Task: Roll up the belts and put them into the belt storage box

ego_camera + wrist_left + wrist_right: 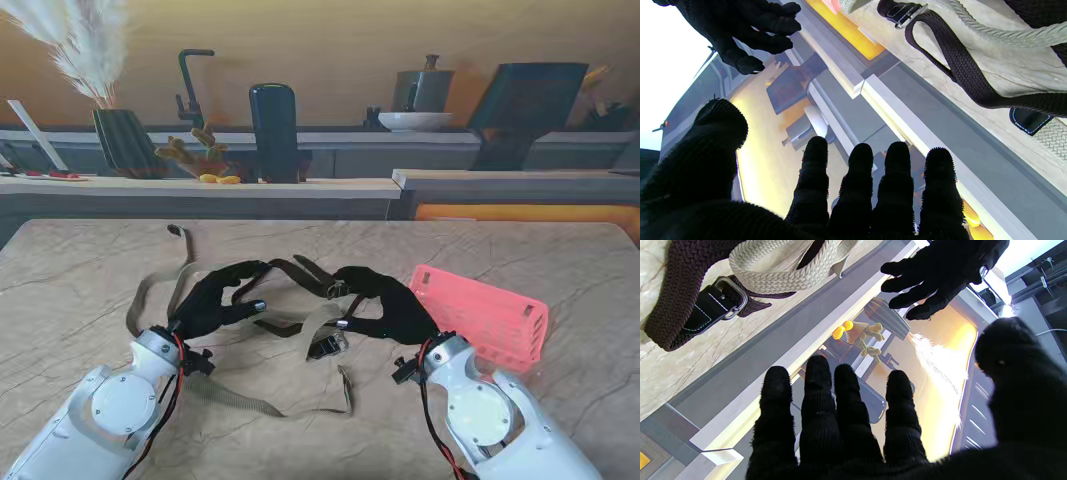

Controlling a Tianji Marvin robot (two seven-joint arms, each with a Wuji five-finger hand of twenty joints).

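A beige woven belt (250, 403) lies loosely looped across the marble table, from far left round to the near middle. A dark brown belt (300, 272) with a metal buckle (335, 289) lies tangled with it between my hands. The pink belt storage box (485, 315) stands to the right, just beyond my right hand (388, 302). My left hand (215, 300) hovers over the left part of the belts. Both gloved hands are open with fingers spread and hold nothing. The wrist views show the dark belt (960, 63) (676, 290) and the beige belt (1007, 33) (783, 276) beyond the fingers.
Behind the table's far edge runs a low counter (200, 186) with a dark vase of pampas grass (125, 140), a tall black object (273, 132) and small yellow figures. A white bowl (414, 121) sits on the shelf farther back.
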